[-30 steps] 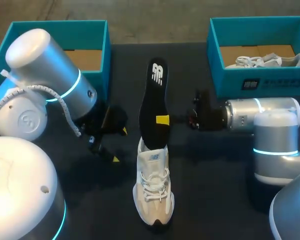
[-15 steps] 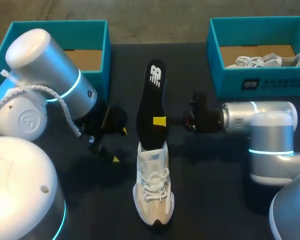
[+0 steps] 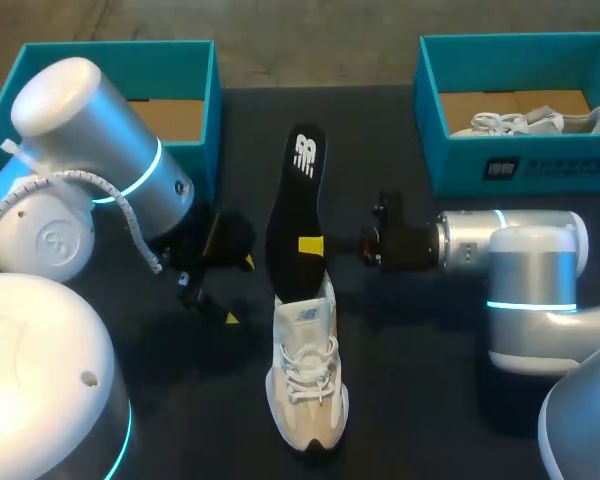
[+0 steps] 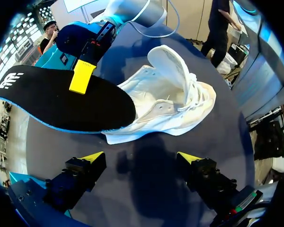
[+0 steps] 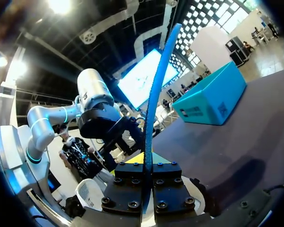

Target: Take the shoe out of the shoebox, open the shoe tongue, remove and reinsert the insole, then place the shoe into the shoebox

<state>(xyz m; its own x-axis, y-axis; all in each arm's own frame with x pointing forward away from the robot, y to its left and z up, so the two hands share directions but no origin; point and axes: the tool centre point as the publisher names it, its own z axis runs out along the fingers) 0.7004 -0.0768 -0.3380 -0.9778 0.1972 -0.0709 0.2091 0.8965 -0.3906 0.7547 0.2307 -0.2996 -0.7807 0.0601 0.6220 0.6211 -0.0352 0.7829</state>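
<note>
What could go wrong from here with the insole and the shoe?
The right gripper pinches the insole at just one edge, so it might twist or slip out. The shoe is unheld, the left gripper open short of it, so pressing the insole in may push the shoe away.

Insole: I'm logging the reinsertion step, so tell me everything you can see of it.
The insole is long and flat, black on top with a blue foam-like edge and a white mark near its far end. My right hand pinches its side around mid-length, one yellow fingertip on top. Its near end meets the opening of the white shoe.
</note>
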